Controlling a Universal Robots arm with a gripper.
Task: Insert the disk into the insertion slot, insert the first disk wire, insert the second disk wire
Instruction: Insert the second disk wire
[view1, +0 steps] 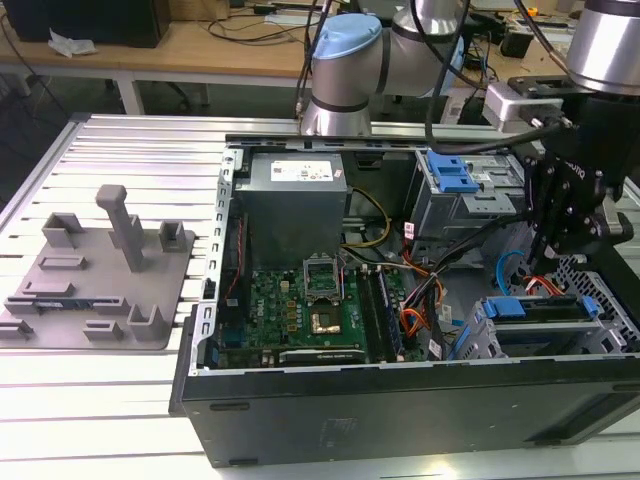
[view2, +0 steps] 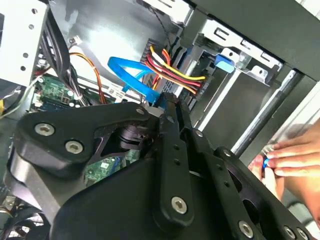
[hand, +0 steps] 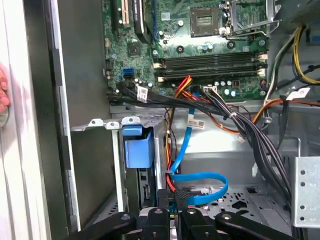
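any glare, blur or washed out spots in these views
Exterior view: overhead light glares off the ribbed aluminium table in bright bands, while the black computer case front stays dark. Second wrist view: the black gripper looms close and soft, and a hand looks overexposed. First wrist view: the flat blue cable and green motherboard are evenly lit.
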